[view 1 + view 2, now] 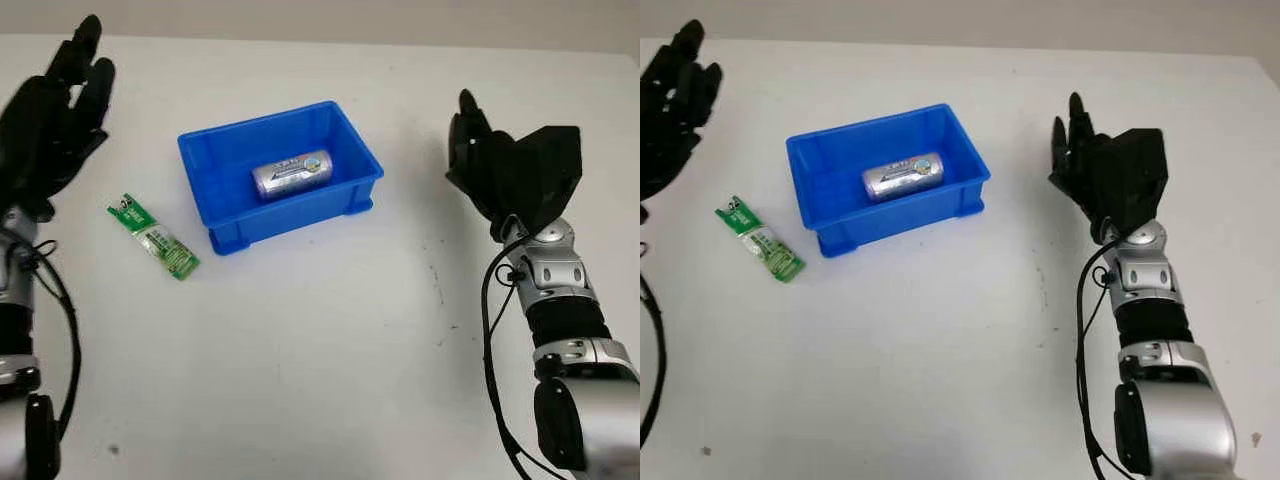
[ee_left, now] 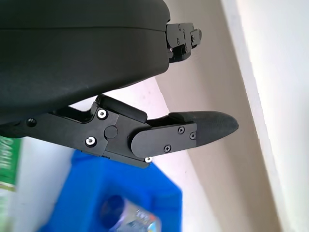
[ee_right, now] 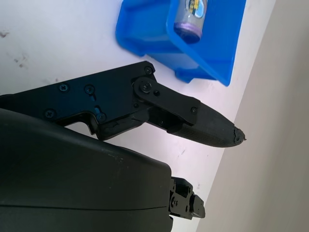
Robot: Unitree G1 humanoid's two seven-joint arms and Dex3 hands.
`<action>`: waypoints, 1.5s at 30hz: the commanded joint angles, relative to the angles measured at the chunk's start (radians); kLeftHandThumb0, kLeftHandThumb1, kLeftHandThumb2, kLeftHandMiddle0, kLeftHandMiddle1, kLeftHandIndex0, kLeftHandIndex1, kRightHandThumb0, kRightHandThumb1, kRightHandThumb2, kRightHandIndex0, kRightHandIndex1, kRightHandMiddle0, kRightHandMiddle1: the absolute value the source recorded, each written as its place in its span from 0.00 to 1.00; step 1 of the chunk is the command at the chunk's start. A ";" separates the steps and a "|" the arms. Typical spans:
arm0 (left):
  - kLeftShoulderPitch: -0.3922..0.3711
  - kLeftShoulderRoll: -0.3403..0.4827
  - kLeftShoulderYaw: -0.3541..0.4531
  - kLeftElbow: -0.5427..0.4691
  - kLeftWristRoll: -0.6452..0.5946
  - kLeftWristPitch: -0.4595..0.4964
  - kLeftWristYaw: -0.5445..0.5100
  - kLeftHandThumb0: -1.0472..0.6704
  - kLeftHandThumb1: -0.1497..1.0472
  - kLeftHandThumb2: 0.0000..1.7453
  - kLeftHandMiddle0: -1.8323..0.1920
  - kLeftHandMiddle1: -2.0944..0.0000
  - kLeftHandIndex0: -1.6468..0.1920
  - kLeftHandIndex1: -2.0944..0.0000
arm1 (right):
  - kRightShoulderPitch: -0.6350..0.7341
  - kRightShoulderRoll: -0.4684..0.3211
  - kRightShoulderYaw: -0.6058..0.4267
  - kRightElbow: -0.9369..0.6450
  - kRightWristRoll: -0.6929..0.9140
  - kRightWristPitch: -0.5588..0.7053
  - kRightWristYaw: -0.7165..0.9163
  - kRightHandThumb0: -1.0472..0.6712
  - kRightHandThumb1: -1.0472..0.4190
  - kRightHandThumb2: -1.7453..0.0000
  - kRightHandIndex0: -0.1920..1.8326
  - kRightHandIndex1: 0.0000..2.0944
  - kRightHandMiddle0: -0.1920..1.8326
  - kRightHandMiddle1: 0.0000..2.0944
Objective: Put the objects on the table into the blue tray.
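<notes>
A blue tray (image 1: 228, 150) stands on the white table, slightly left of centre. Inside it lies a silver can (image 1: 291, 174) on its side; the can (image 3: 195, 10) and tray (image 3: 145, 24) also appear in the right wrist view. A green and white packet (image 1: 153, 236) lies flat on the table just left of the tray. My left hand (image 1: 62, 95) is open, raised at the far left, above and behind the packet. My right hand (image 1: 480, 150) is open, held up to the right of the tray, holding nothing.
The white table (image 1: 320, 350) stretches wide in front of the tray, with a few small dark specks (image 1: 436, 280) on it. A pale wall runs behind the table's far edge.
</notes>
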 commanded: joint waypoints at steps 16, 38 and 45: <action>0.149 0.420 -0.142 -0.219 0.332 -0.103 -0.289 0.30 0.81 0.03 0.86 0.98 0.86 0.98 | -0.008 0.010 0.004 0.008 -0.007 -0.014 0.001 0.18 0.00 0.53 0.00 0.00 0.00 0.00; 0.168 0.493 -0.294 -0.242 0.756 -0.549 -0.130 0.29 0.84 0.03 0.88 0.97 0.85 0.97 | -0.008 0.019 0.009 0.026 -0.020 -0.042 -0.012 0.19 0.00 0.53 0.00 0.00 0.00 0.00; 0.140 0.458 -0.347 -0.217 0.848 -0.646 -0.014 0.29 0.85 0.03 0.88 0.97 0.84 0.97 | -0.013 0.015 0.002 0.042 -0.021 -0.058 -0.004 0.18 0.00 0.54 0.00 0.00 0.00 0.00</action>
